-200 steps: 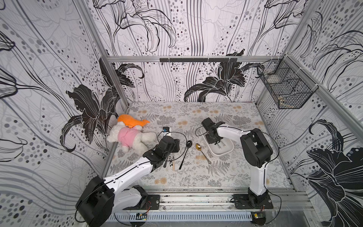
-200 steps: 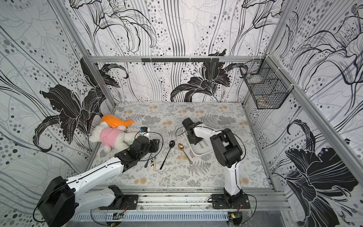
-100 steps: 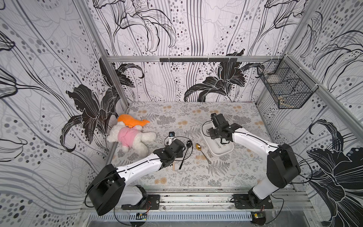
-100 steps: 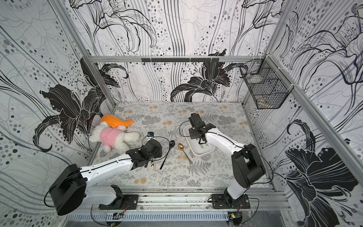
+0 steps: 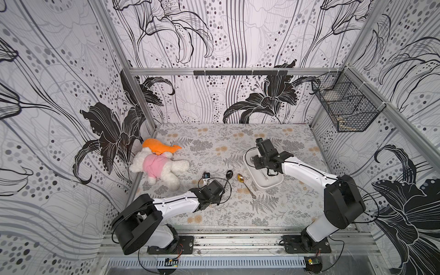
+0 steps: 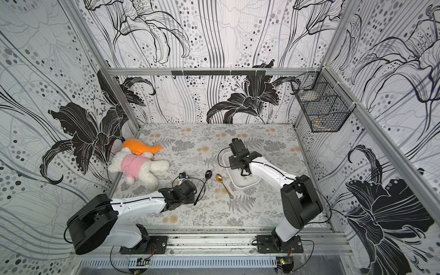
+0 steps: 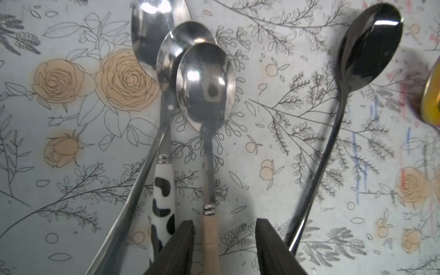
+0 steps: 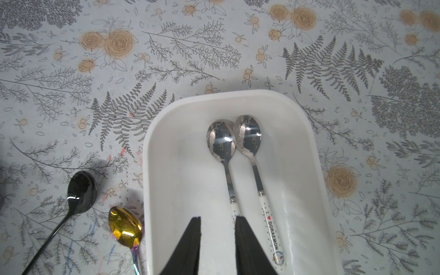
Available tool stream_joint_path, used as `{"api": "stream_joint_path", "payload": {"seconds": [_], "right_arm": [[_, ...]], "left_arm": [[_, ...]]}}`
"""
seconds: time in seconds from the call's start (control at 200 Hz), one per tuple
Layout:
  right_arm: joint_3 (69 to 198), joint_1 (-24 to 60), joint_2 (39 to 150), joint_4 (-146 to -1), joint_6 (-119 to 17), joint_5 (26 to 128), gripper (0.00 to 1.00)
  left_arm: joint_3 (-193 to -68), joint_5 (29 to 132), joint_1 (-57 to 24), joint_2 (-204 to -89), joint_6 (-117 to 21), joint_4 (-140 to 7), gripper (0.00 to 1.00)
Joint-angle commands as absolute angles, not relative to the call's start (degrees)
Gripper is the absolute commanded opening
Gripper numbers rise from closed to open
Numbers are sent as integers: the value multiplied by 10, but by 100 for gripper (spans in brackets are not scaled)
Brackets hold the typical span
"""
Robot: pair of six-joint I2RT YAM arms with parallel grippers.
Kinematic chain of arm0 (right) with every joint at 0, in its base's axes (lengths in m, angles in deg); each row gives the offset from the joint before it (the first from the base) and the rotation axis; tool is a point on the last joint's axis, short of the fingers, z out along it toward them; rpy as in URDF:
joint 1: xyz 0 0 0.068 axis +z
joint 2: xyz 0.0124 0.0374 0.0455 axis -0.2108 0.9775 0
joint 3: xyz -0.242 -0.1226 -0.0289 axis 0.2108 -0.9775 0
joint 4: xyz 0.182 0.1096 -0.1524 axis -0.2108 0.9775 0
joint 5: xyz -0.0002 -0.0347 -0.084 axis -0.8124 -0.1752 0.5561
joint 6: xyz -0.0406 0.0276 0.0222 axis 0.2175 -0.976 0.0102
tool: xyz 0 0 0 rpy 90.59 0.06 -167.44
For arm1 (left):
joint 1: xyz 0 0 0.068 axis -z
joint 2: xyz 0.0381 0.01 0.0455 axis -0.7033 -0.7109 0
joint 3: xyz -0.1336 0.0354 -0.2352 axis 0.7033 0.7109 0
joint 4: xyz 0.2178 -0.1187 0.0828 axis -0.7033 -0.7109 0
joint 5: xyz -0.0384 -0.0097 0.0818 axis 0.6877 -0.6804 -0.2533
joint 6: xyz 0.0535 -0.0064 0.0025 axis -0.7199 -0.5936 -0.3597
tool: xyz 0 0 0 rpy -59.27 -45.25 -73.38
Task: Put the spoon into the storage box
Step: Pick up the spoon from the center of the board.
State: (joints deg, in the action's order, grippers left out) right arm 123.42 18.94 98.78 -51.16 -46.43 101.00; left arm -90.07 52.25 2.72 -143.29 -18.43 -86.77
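Note:
In the left wrist view several spoons lie side by side on the floral cloth. A beige-handled spoon [image 7: 206, 90] has its handle between the fingers of my left gripper [image 7: 225, 238], which is open, with gaps on both sides. A cow-patterned spoon [image 7: 163, 190] and a large silver spoon [image 7: 150, 31] lie beside it. The white storage box [image 8: 152, 166] holds two white-handled spoons [image 8: 221, 142]. My right gripper [image 8: 217, 226] hangs over it, open and empty. In both top views the left gripper [image 5: 213, 190] sits low near the black spoon [image 5: 229, 173].
A gold spoon [image 5: 241, 177] lies between the black spoon and the storage box [image 5: 269, 184]. A plush toy [image 5: 157, 164] lies by the left wall. A black wire basket [image 5: 345, 109] hangs on the right wall. Patterned walls close three sides.
My left arm has dropped lower and its gripper has come toward the front, jaws narrowing slightly. The right arm's elbow has swung out to the right while its gripper stays over the box.

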Motion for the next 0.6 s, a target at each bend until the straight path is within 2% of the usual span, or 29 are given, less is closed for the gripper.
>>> {"api": "stream_joint_path", "payload": {"seconds": [0.0,0.446,0.596], "right_arm": [[1224,188,979,-518,-472,1008,29],[1216,189,973,-520,-476,1004,29],[1210,189,969,-525,-477,1006,29]], "left_arm": [[-898,527,38,-1449,-175,-853,48],[-907,498,81,-1423,-87,-1026,42],[-894,513,88,-1431,-78,-1020,37]]}}
